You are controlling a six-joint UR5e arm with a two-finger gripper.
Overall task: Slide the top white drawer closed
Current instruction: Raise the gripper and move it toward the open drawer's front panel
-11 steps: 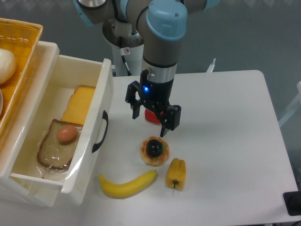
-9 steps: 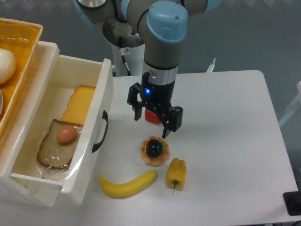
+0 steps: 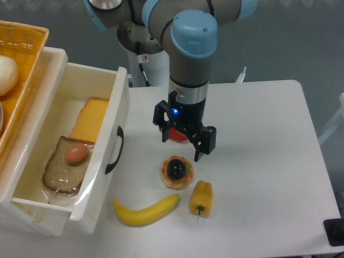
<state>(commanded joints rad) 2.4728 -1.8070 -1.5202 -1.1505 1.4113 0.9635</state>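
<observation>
While the top white drawer [image 3: 64, 156] stands pulled well out at the left of the table [image 3: 263, 161], the UR5e arm's gripper [image 3: 184, 142] hangs over the tabletop to the right of it, fingers spread and holding nothing. The drawer's front panel, with its black curved handle [image 3: 114, 150], faces the gripper across a strip of bare table, and the two are apart, not touching. Inside the drawer lie a slice of bread [image 3: 64, 172] with an egg [image 3: 77, 153] on it and a slab of cheese [image 3: 90, 121]. A yellow woven basket [image 3: 19, 75] sits above the drawer at the far left. Just behind the gripper a red object [image 3: 178, 134] shows partly hidden; below it lie a small round pastry with a dark centre [image 3: 176, 172], a yellow pepper [image 3: 201, 198] and a banana [image 3: 145, 210].

By the look of it, none of the closing is done: the drawer is fully open and no push has begun. What is left appears to be the whole job: bringing the gripper to the front panel and pressing it leftward until the drawer is shut.
</observation>
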